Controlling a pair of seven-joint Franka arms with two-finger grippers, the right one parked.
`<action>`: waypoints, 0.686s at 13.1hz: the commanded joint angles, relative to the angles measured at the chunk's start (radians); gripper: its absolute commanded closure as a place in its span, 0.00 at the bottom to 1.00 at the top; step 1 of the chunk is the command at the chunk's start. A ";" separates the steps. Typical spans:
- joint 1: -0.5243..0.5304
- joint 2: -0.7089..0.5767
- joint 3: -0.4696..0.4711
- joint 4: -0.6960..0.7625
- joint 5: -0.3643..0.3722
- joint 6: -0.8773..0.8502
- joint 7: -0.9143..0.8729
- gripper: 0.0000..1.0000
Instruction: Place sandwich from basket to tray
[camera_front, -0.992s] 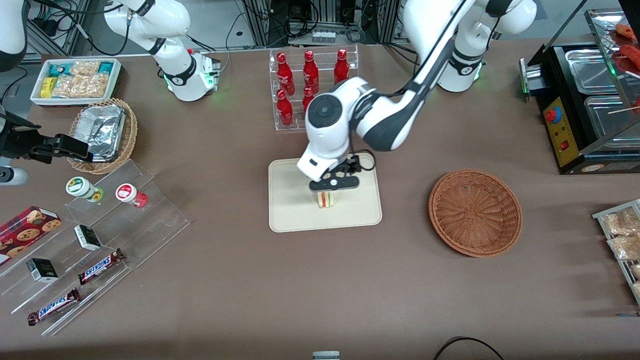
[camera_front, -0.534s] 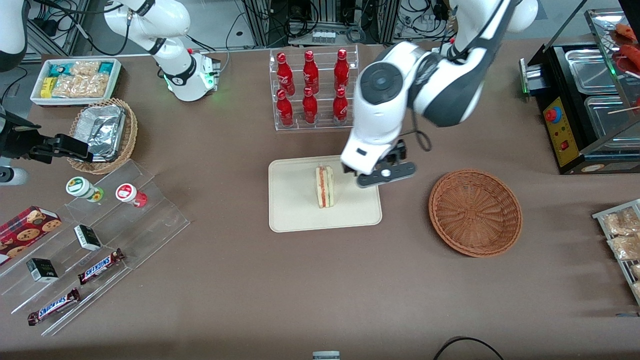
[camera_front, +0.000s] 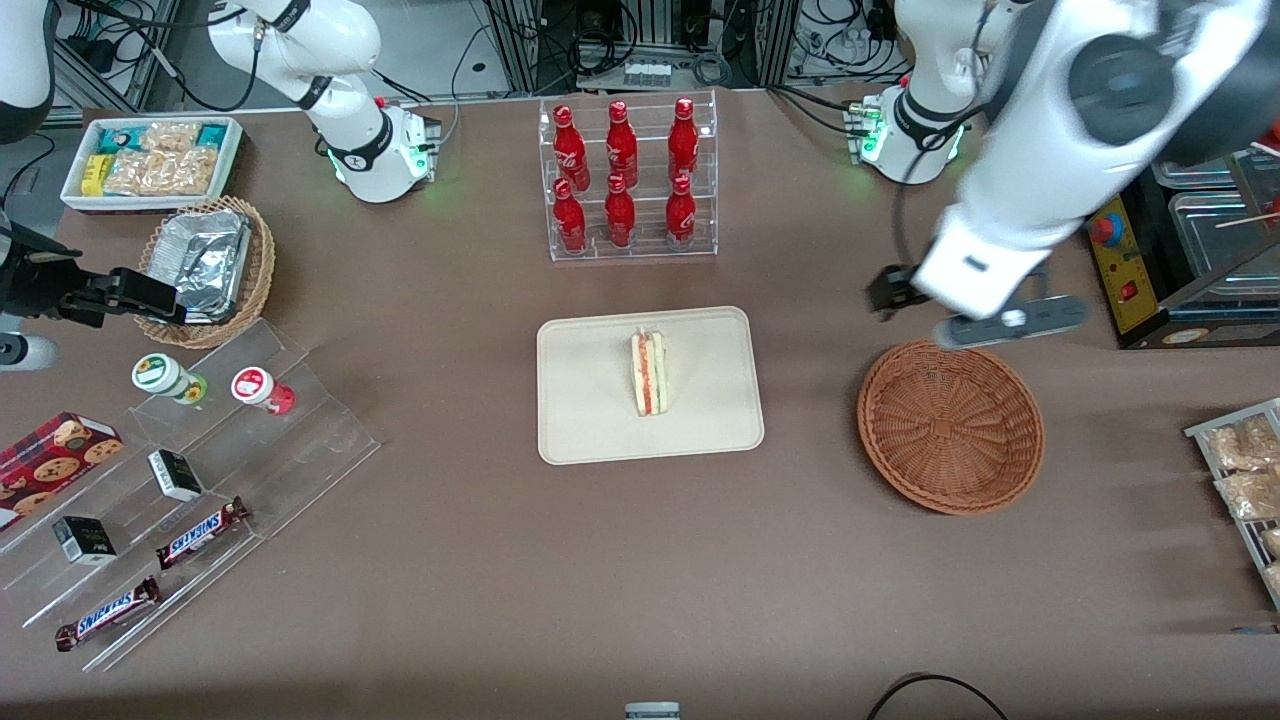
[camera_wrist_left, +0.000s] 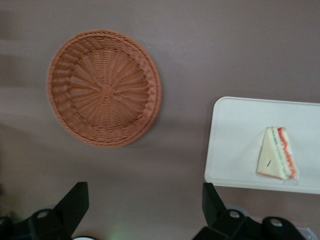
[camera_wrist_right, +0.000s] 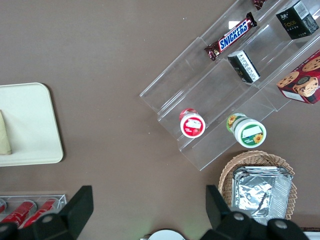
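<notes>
i read the placing as done: the sandwich, a pale bread wedge with red and green layers at its cut edge, rests on the flat cream tray. my tool hangs above the worktop by the round woven basket, fingers spread and holding nothing. the basket is bare. next i'd simply park the arm clear.

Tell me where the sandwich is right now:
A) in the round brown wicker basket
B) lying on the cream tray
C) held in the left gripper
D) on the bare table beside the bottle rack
B: the sandwich lies on the tray; the basket is empty, and the gripper hangs open above the basket's edge, holding nothing.
</notes>
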 joint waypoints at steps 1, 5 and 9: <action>0.089 -0.058 -0.013 -0.041 -0.021 -0.038 0.145 0.00; 0.190 -0.131 -0.013 -0.105 -0.021 -0.041 0.310 0.00; 0.238 -0.163 -0.011 -0.127 -0.018 -0.041 0.385 0.00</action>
